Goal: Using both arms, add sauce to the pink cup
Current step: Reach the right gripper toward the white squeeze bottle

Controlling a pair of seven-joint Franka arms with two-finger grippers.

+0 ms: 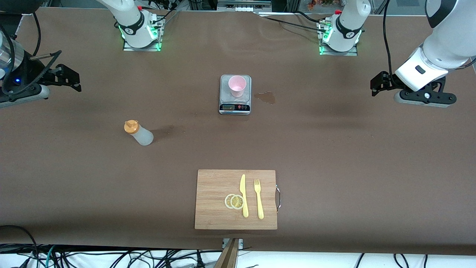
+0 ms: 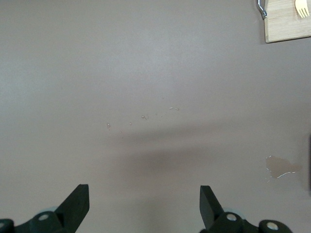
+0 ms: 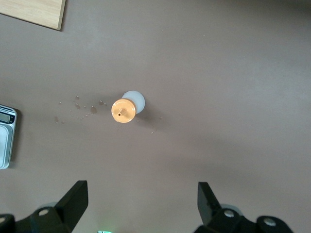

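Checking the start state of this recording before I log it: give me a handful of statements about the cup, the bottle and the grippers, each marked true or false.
1. The pink cup stands on the kitchen scale. True.
2. The right gripper is shut on the sauce bottle. False: its jaws are open and empty, high over the table with the bottle standing below it.
3. The sauce bottle lies tipped over on the cutting board. False: it stands upright on the bare table, toward the right arm's end.
4. The left gripper is open and holds nothing. True.
5. A yellow knife and yellow fork lie on the cutting board. True.
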